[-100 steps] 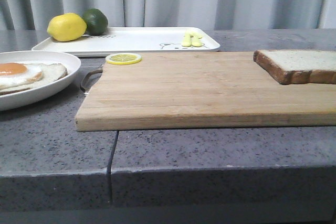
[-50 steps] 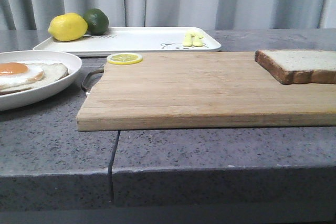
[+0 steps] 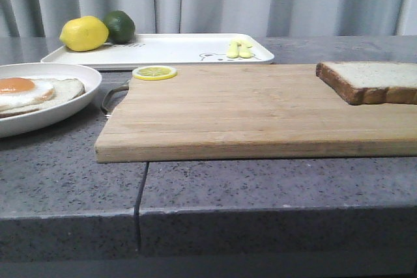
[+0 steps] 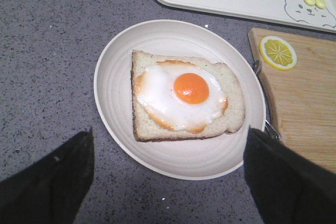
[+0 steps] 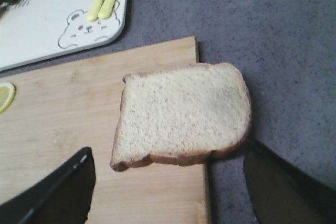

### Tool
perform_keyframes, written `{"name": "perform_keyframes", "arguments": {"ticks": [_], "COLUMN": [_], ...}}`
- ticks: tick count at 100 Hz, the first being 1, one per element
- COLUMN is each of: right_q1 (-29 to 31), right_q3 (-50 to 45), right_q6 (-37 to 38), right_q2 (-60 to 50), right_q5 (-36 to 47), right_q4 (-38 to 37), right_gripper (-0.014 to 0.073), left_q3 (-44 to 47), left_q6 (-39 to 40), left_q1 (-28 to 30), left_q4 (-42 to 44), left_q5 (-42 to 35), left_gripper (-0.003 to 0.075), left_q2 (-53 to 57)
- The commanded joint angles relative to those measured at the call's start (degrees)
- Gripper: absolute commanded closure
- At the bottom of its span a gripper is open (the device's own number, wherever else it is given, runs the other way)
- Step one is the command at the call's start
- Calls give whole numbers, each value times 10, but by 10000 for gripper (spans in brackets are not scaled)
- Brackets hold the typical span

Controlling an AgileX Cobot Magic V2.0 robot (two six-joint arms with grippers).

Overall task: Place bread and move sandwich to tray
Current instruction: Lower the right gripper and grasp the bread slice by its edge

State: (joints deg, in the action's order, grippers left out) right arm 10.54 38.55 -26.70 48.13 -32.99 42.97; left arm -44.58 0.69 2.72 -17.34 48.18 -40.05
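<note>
The bread (image 3: pixel 374 81) lies on the right end of the wooden cutting board (image 3: pixel 247 112), one edge overhanging the board's side in the right wrist view (image 5: pixel 184 114). The sandwich, one slice topped with a fried egg (image 4: pixel 184 98), lies on the round white plate (image 4: pixel 115 77) at the left (image 3: pixel 32 92). The tray (image 3: pixel 169 49) sits behind the board. My left gripper (image 4: pixel 169 132) is open above the plate's near rim. My right gripper (image 5: pixel 168 150) is open above the bread's near edge. Neither gripper shows in the front view.
A lemon (image 3: pixel 83 33) and a lime (image 3: pixel 119 25) sit on the tray's left end, and small yellow utensils (image 3: pixel 238 49) lie by its bear drawing. A lemon slice (image 3: pixel 154 72) lies on the board's far left corner, near its metal handle (image 3: pixel 112 97).
The whole front view has shifted a few pixels to the right. Nothing on the table has moved.
</note>
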Motion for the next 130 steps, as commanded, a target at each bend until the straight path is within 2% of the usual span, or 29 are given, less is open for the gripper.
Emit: {"name": "perform_keyframes", "arguments": {"ticks": [1, 29, 48, 130], "right_q1": [21, 95, 112, 112], "right_q3": [21, 21, 21, 21], "right_q6": [-68, -149, -202, -245], "right_q2": [16, 79, 127, 277], "right_q5": [34, 13, -14, -37], "right_q4": [89, 219, 303, 338], "right_gripper": [12, 12, 12, 12], "left_q3": [-22, -22, -22, -22], "left_q6": [-2, -2, -2, -2], "left_q1": [2, 2, 2, 2], "left_q4": [-13, -13, -13, -13], "left_q5": [-38, -38, -38, -38], "left_gripper": [174, 174, 174, 174], "left_q2": [2, 2, 2, 2]}}
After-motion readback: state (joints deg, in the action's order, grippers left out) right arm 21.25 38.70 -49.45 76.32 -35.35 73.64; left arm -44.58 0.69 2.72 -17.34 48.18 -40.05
